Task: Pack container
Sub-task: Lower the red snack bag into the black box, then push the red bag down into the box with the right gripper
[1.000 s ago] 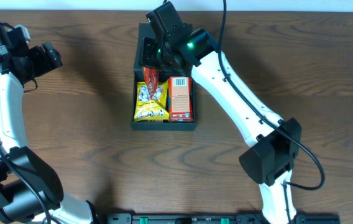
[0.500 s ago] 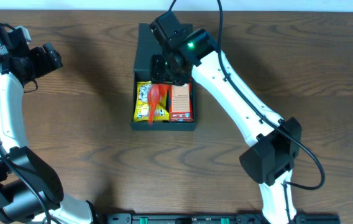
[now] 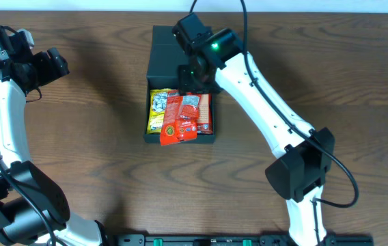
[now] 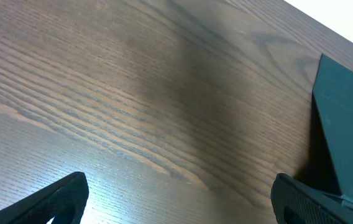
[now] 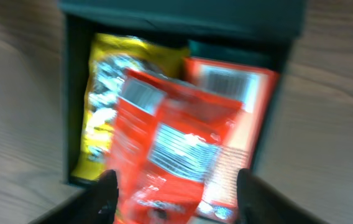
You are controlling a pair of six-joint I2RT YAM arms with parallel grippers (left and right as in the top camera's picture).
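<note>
Now a red snack pouch (image 3: 180, 117) lies slanted inside the container (image 3: 162, 58), across a yellow bag (image 3: 156, 109) and an orange carton (image 5: 251, 93). A moment ago it hung from the right hand (image 3: 190, 75) above the box. That hand has let go: its fingers stand apart and empty over the container's far end, by the raised flap lid. One more item looks packed, though the pouch's lower corner seems to ride up on the near wall. The left hand (image 3: 50, 61) waits wide open, well apart over the tabletop (image 3: 98, 171).
</note>
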